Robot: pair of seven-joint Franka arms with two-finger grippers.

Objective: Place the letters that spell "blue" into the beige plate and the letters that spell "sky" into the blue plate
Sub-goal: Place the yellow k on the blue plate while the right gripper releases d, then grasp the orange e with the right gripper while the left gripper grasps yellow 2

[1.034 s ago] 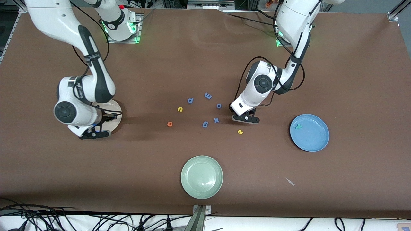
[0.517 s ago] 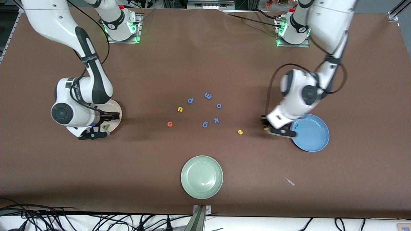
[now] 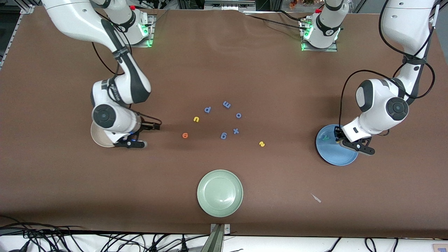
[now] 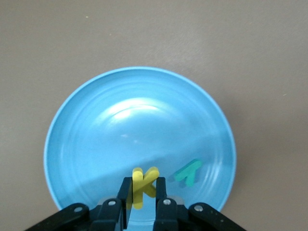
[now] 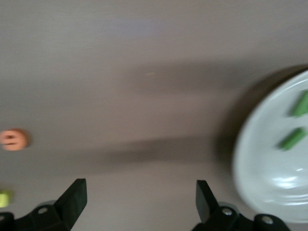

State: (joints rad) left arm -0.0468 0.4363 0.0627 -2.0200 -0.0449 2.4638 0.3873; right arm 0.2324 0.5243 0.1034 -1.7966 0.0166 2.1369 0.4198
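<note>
My left gripper hangs over the blue plate, shut on the yellow k. The teal y lies in that plate. My right gripper stands open and empty over bare table beside the beige plate, which the arm largely hides in the front view. Two green letter pieces lie in the beige plate. The yellow u, orange e and yellow s rest on the table.
Blue letters p, m, o, x and g lie mid-table among the others. A pale green plate sits nearer the front camera. A small scrap lies nearby.
The left arm carried the yellow k from mid-table to over the blue plate. The right gripper opened, left a green letter in the beige plate and moved off it toward the table's middle.
</note>
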